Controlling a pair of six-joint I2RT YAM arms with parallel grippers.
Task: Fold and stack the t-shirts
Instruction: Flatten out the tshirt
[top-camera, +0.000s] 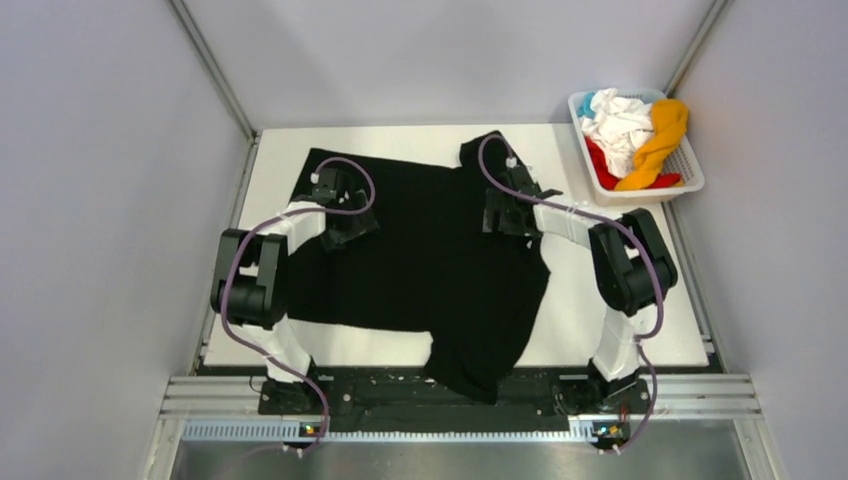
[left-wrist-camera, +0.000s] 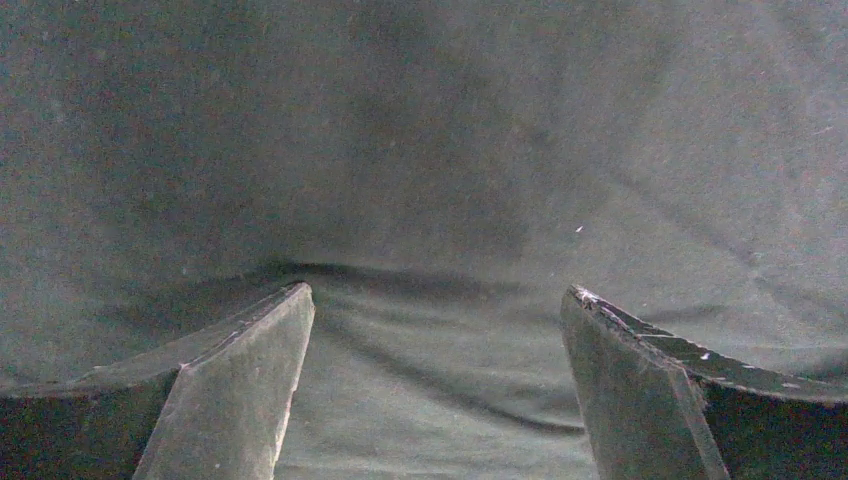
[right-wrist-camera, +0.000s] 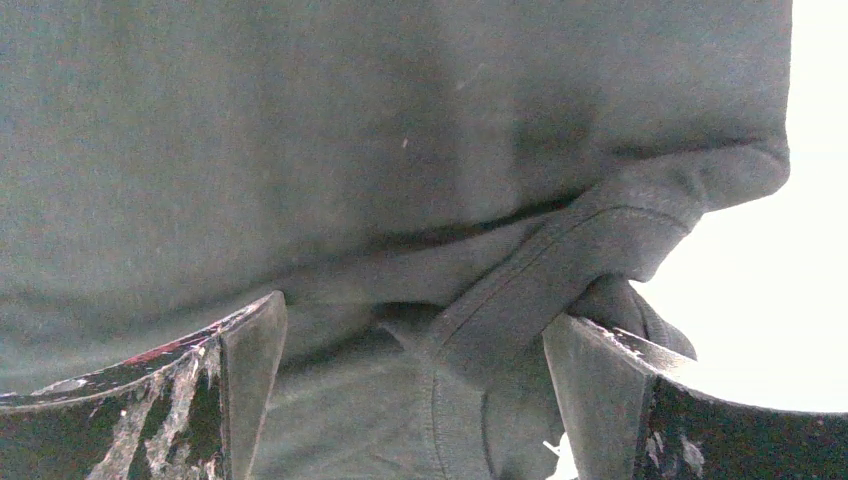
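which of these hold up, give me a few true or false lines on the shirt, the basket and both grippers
1. The black t-shirt lies spread on the table. True.
2. The white basket holds crumpled shirts. True.
3. The basket stands at the table's far left corner. False: it is at the far right corner.
4. The left gripper is shut on the shirt. False: its fingers stand apart over flat black cloth.
5. The right gripper is open, with a hemmed fold of black cloth between its fingers. True.

Bare table (top-camera: 600, 320) separates black t-shirt (top-camera: 430, 260) from basket (top-camera: 650, 192).
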